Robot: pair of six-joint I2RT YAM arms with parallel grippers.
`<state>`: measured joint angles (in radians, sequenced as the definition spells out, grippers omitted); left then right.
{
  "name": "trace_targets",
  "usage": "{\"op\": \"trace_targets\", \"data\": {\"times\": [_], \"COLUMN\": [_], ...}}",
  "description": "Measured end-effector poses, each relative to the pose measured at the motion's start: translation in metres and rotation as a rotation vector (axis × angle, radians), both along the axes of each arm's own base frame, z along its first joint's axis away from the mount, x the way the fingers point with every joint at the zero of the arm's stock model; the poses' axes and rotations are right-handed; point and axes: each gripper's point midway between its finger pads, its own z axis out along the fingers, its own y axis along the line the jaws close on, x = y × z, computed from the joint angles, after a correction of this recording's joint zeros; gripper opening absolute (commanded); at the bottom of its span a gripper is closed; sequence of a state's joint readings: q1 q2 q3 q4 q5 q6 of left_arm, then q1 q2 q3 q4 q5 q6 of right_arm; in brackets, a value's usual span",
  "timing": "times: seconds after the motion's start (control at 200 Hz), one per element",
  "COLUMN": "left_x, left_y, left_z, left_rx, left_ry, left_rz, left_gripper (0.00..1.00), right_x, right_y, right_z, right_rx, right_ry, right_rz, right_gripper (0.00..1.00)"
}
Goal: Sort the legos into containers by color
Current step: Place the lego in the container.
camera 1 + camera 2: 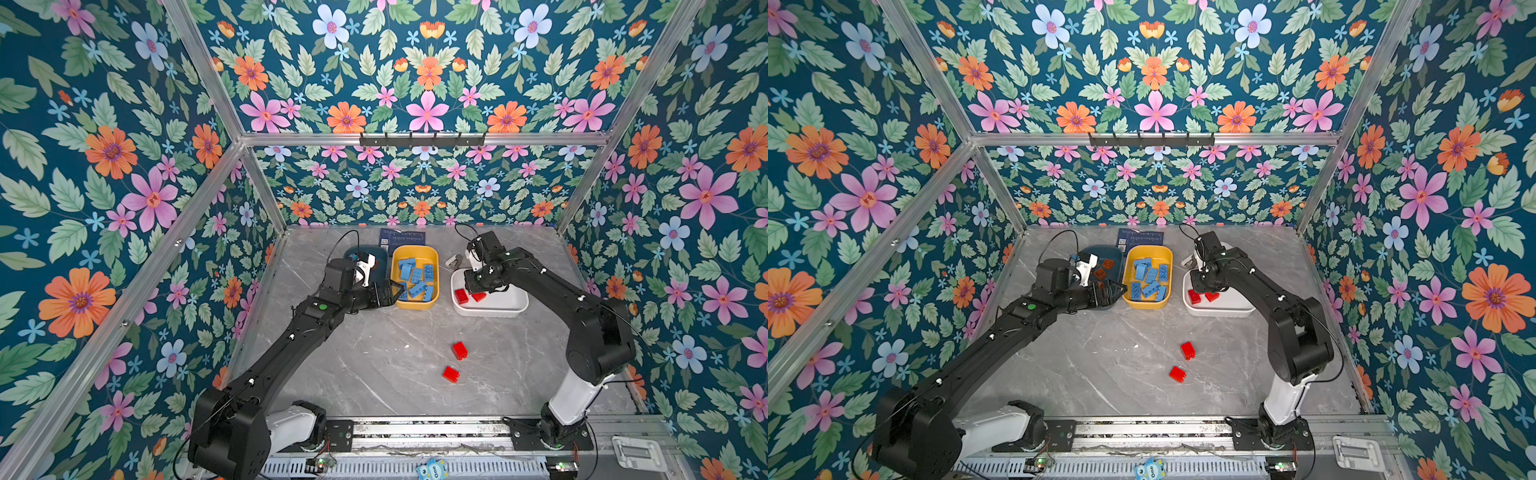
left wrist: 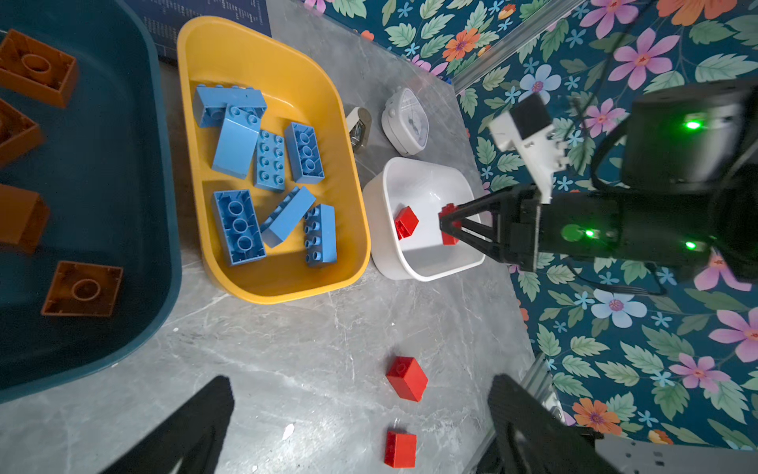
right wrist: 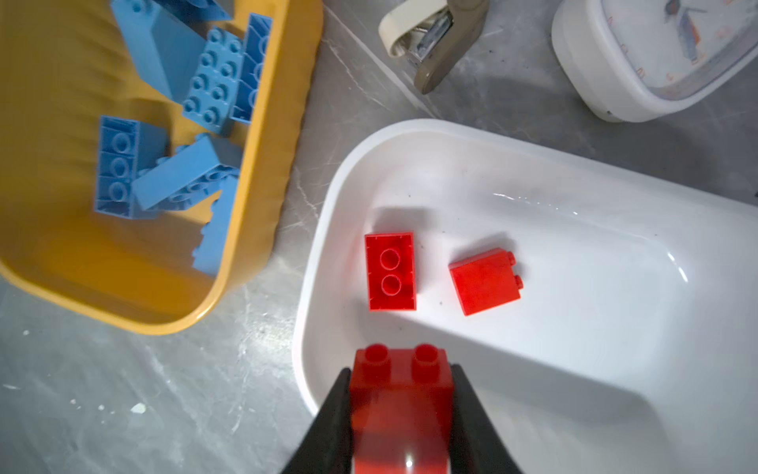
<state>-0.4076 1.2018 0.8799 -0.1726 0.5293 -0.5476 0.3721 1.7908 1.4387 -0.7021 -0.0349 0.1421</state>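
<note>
While the right tool is clamping a red brick tightly between its two black fingers, with the studs pointing away from the wrist, that brick is hanging over the inside of the white tub, near the rim that faces the yellow tub. Two more red bricks are lying on the white tub's floor, just beyond the held one and not touching it; one is showing its hollow underside and the other is lying on its side.

In both top views the white tub is sitting right of centre, the yellow tub at centre, and the dark teal tub just left of it. Light blue bricks are piling up in the yellow tub, and brown-orange bricks are lying in the teal one.

Spread as wide as it goes and gripping nothing, the left tool is hovering near the gap between the teal and yellow tubs. Two loose red bricks are lying on the grey tabletop below centre of a top view, close together and well apart from both tools.
</note>
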Motion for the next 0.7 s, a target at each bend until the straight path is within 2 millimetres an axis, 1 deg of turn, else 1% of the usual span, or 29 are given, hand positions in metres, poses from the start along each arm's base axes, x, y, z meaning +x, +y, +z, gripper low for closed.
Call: {"op": "trace_targets", "data": {"times": [0.1,0.2,0.265,0.375,0.43,0.51,0.555,0.7], "left_x": [0.0,-0.001,-0.002,-0.003,-0.004,-0.005,-0.005,-0.005], "left_y": [0.0,0.0,0.0,0.001,0.001,0.002,0.002,0.002], "left_z": [0.0,0.002,0.002,0.001,-0.001,-0.003,-0.003,-0.007], "left_rx": [-0.002,-0.003,-0.003,-0.001,0.001,0.003,0.003,0.008], "left_ry": [-0.001,-0.004,-0.006,0.0,0.002,0.006,0.007,0.013], "left_rz": [-0.002,-0.002,-0.002,-0.002,-0.002,-0.002,-0.002,-0.004], "left_gripper": [1.0,1.0,1.0,1.0,1.0,1.0,1.0,1.0], "right_x": [0.011,0.016,0.015,0.007,-0.004,-0.025,-0.042,-0.093], "right_y": [-0.001,-0.002,-0.001,0.0,0.003,0.015,0.022,0.036], "right_z": [-0.009,-0.012,-0.011,-0.006,-0.003,0.0,0.0,-0.003], "right_rx": [-0.003,-0.013,-0.013,0.003,0.012,0.033,0.047,0.057], "right_ry": [0.013,0.015,0.012,0.009,0.012,0.023,0.035,0.071], "right_rz": [0.007,0.015,0.019,0.028,0.042,0.076,0.097,0.132], "right_gripper": [0.54,0.65,0.68,0.7,0.71,0.72,0.72,0.73]}}
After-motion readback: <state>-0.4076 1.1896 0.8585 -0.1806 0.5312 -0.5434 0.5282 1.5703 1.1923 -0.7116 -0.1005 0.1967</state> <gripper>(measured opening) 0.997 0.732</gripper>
